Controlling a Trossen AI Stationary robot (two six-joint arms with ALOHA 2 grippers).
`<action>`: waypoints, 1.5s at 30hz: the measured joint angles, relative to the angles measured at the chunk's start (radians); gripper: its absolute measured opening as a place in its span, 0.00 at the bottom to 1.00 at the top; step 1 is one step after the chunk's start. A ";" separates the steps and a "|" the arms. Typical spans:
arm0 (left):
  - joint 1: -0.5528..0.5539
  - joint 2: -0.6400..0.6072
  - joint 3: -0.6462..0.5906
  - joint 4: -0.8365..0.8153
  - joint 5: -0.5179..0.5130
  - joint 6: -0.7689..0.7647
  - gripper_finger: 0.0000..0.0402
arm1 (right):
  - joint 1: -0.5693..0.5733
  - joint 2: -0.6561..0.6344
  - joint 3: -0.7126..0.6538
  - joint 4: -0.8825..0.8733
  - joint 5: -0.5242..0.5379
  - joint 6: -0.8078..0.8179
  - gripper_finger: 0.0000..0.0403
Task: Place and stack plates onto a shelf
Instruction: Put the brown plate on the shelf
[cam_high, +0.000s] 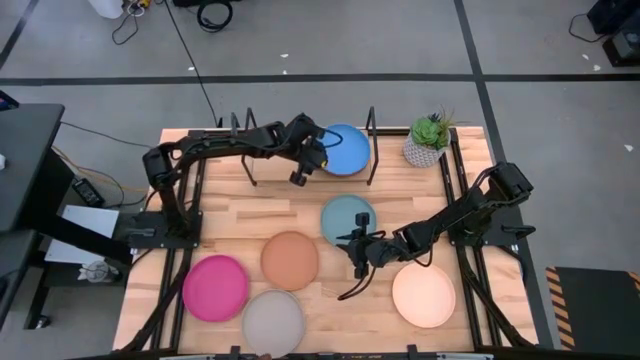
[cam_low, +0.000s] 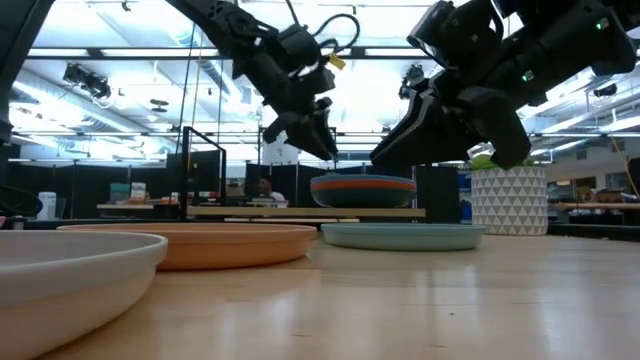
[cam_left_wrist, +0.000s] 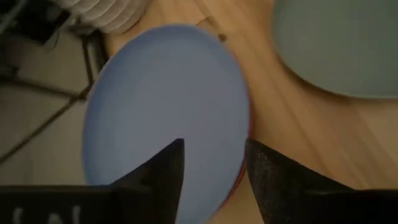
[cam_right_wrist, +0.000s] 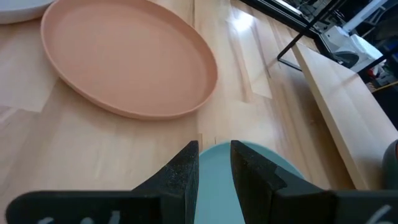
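A blue plate (cam_high: 347, 150) tops a stack on the shelf (cam_high: 272, 168), with an orange plate (cam_low: 362, 186) under it. On the table lie the pale blue plate (cam_high: 347, 216), tan plate (cam_high: 290, 260), pink plate (cam_high: 216, 287), grey plate (cam_high: 272, 322) and cream plate (cam_high: 423, 294). My left gripper (cam_left_wrist: 213, 158) hangs open above the blue plate's (cam_left_wrist: 165, 93) near-left rim, clear of it. My right gripper (cam_right_wrist: 214, 160) hovers over the pale blue plate's (cam_right_wrist: 214, 186) near rim with a narrow gap between its fingers, touching nothing. In the low view both grippers are above the plates.
A potted plant in a white patterned pot (cam_high: 425, 145) stands at the shelf's right end. Thin black uprights (cam_high: 372, 135) rise from the shelf. The arm bases stand at the table's left and right edges. Bare wood lies between the shelf and the table plates.
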 joint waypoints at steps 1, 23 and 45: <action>-0.004 -0.013 0.000 -0.013 -0.006 -0.029 0.45 | 0.000 0.000 -0.002 0.005 0.000 0.002 0.24; -0.414 -0.115 -0.049 -0.730 0.092 -0.787 0.39 | -0.040 0.000 -0.003 0.044 -0.050 -0.128 0.24; -0.659 -0.119 -0.048 -0.401 -0.248 -1.000 0.39 | -0.031 0.000 -0.007 0.056 -0.031 -0.075 0.25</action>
